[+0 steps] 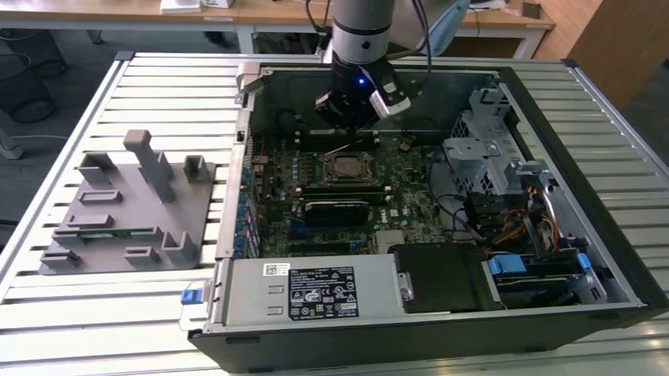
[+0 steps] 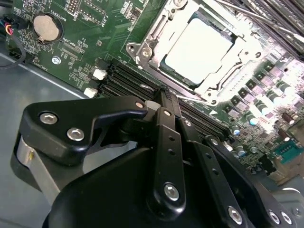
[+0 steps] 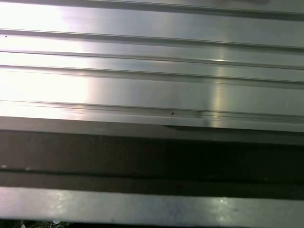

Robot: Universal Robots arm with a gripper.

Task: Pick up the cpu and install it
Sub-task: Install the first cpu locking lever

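From where I'm sitting the cpu [image 2: 199, 47] already looks seated in the socket frame [image 2: 156, 33], silver top facing up, at about 1 o'clock from the gripper [image 2: 164, 97] in the second wrist view. The fingers look clenched together on nothing. The socket's lever and cover seem not clamped down yet, so I'd call it mostly done.

The cpu [image 2: 198, 51], a flat square chip with a pale shiny metal top, is lying level inside the socket frame [image 2: 142, 50] on the motherboard, sitting in its middle.
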